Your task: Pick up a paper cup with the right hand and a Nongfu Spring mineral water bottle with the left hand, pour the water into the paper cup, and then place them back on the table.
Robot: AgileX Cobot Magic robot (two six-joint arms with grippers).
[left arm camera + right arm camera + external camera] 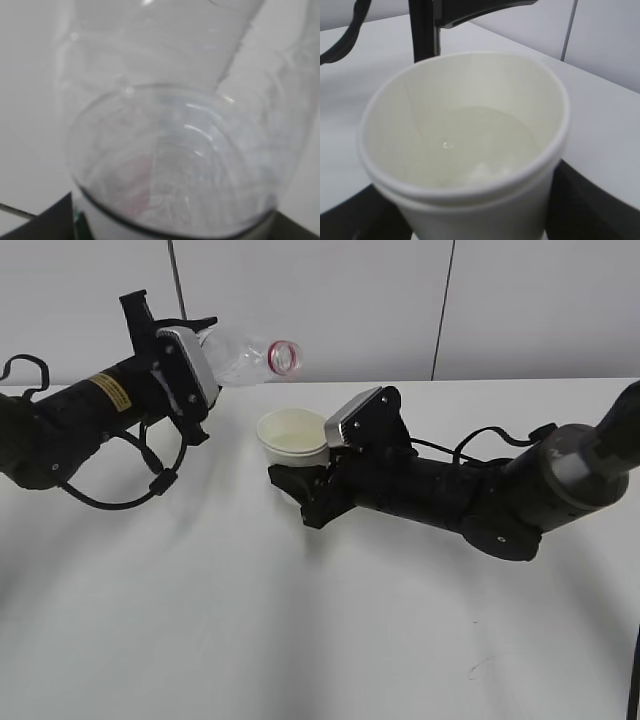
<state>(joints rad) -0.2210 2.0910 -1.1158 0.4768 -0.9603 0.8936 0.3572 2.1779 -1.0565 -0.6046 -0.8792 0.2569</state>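
My left gripper (203, 368) is shut on the clear Nongfu Spring mineral water bottle (245, 355), held tipped almost level in the air with its open mouth and red neck ring pointing right. The bottle's wall (170, 150) fills the left wrist view, with the left gripper (170, 231) closed round it low in the frame. My right gripper (296, 478) is shut on the paper cup (292, 437), upright just below the bottle's mouth. In the right wrist view the paper cup (465, 140) holds clear water, with dark fingers (590, 205) on both sides. I see no stream of water.
The white table (300, 640) spreads out below both arms. A pale wall with vertical seams stands behind it. Part of the left arm (425, 30) shows beyond the cup in the right wrist view. A black cable loop (130, 490) hangs under the left arm.
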